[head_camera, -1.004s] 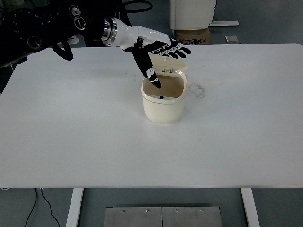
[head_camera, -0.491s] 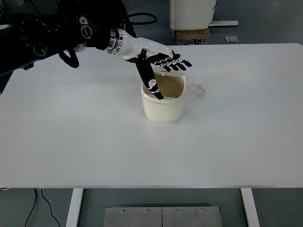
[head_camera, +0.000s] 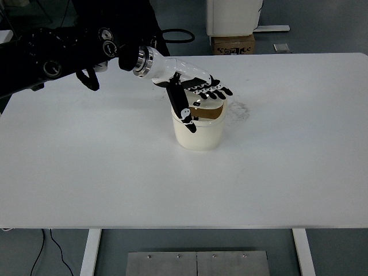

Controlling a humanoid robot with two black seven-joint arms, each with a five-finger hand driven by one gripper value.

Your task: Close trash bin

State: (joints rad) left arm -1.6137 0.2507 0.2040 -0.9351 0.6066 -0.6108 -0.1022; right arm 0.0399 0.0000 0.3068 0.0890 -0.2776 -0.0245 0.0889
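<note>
pressing down with my left hand (head_camera: 192, 92), fingers spread flat and holding nothing, on the lid (head_camera: 208, 106) directly beneath, tilted over the trash bin (head_camera: 199, 134).

No legible text, label or number anywhere.

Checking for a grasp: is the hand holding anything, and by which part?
Nothing is held. The left hand lies flat, fingers spread, on the lid of the trash bin, pressing rather than gripping.
</note>
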